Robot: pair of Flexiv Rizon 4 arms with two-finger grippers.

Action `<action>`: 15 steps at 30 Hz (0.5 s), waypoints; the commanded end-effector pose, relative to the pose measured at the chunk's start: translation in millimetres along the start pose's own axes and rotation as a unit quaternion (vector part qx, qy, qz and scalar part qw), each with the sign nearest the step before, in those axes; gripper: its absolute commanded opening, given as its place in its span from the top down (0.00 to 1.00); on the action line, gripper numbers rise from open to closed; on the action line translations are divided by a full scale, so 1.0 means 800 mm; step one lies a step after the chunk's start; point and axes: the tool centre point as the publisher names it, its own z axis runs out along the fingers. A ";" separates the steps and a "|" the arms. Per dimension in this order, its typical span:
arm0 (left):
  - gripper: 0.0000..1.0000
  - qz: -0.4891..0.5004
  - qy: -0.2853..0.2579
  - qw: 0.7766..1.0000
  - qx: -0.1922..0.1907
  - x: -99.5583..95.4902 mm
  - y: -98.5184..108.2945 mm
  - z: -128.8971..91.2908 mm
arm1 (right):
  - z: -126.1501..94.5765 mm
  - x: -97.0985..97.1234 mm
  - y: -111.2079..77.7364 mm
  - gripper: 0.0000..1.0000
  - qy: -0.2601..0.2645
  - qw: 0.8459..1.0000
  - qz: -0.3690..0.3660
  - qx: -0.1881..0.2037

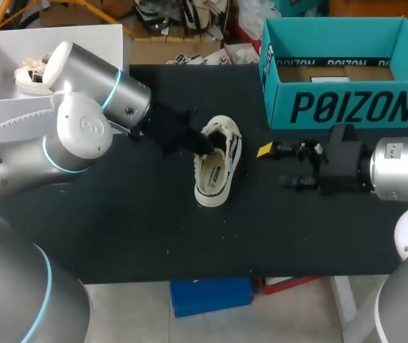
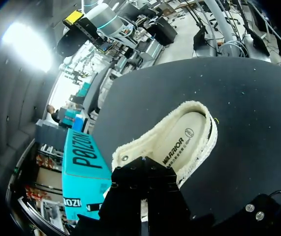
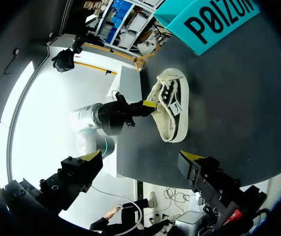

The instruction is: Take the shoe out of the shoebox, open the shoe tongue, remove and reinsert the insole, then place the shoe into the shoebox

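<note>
So the shoebox (image 1: 346, 107) is the big teal thing in the far right corner of the tabletop (image 1: 118, 236), open side up. It's well apart from the shoe (image 1: 214, 179), which is out of the box and sits on its sole about mid-tabletop, running lengthwise away from the robot, laced end at the far side. In the left wrist view you look right down into the fleecy opening, and the insole (image 2: 179, 142) is lying flat inside.

The main thing in the way is the left arm itself. It comes in from the left, and its dark wrist covers part of the shoe's far end in the head view. The left tool (image 1: 205, 143) is right at the rim of the opening by the laces, touching the shoe. I honestly can't tell whether it's clamped on anything, because its own body blocks that spot.

The right tool (image 1: 275, 166) is off to the shoe's right, near it but not touching. Its fingers (image 3: 192, 157) are spread wide with nothing between them, and the shoebox is just behind it.
</note>
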 end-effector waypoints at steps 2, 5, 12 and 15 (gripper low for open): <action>0.98 0.010 -0.002 1.000 -0.008 -0.013 -0.009 -0.041 | 0.000 0.001 0.000 0.00 0.000 1.000 0.000 0.000; 0.98 0.021 0.015 1.000 -0.009 -0.020 -0.014 -0.061 | 0.000 0.001 0.000 0.00 0.000 1.000 0.000 0.000; 0.79 0.037 0.090 0.995 -0.020 -0.012 -0.017 -0.098 | 0.000 0.001 0.000 0.00 0.000 1.000 0.000 0.000; 0.45 0.027 0.096 0.995 -0.025 -0.004 -0.017 -0.113 | 0.000 0.001 0.000 0.00 0.000 1.000 0.000 0.000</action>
